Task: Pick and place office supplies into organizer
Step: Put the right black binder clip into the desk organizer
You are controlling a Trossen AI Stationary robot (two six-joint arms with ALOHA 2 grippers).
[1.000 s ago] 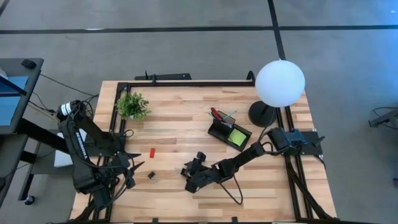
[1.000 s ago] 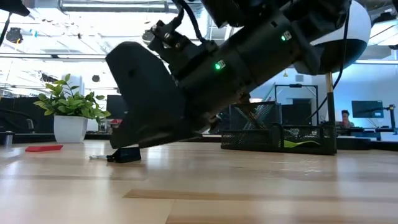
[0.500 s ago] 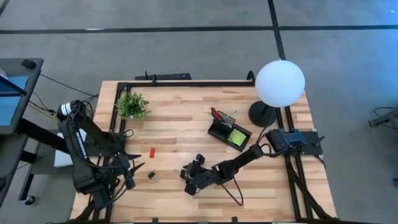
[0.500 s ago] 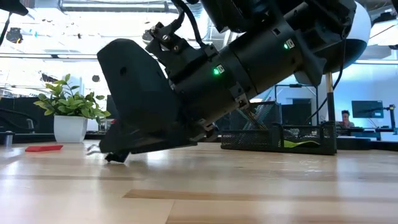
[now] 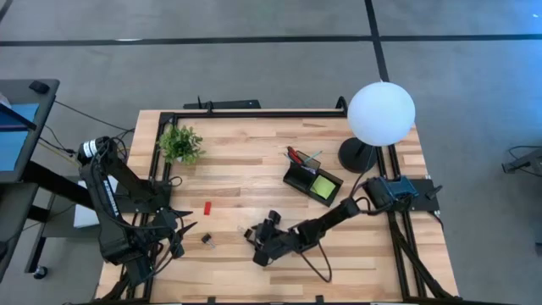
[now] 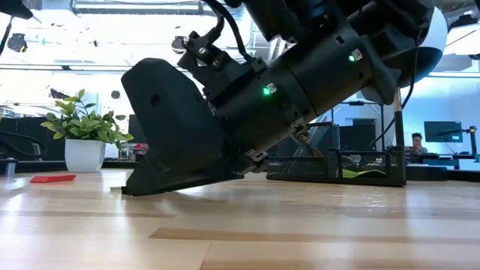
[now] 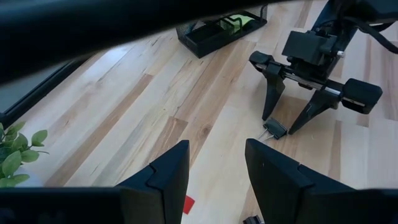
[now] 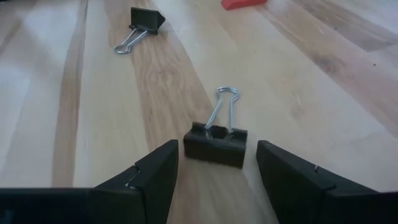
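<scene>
Table: pale wooden planks with visible grain, rectangular, edged by a black metal frame.

Organizer: black mesh-walled tray, rectangular, sitting at about 2 o'clock from table centre. Holding one lime-green sticky-note pad in a low compartment and one pair of red-handled scissors in the taller section.

Binder clips, two, each a black folded body with looped wire handles:
- First clip lying flat on the wood between the right gripper's fingers, not touching either finger.
- Second clip lying farther on, at about 8 o'clock from table centre, well apart from the first.

Red block: one, small, flat, lying at about 9 o'clock from table centre, beyond the second clip.

Right gripper: dark, angular, reaching low over the table at about 6 o'clock, fingers standing wide apart and straddling the first clip, tips at or just above the wood.

Left gripper: waiting at the table's 8 o'clock corner, fingers standing apart, holding nothing.

Potted plant: one, green, leafy, in a white pot, standing at 10 o'clock.

Lamp: one, white smooth globe on a black round base, standing at 2 o'clock, beside the organizer.
</scene>
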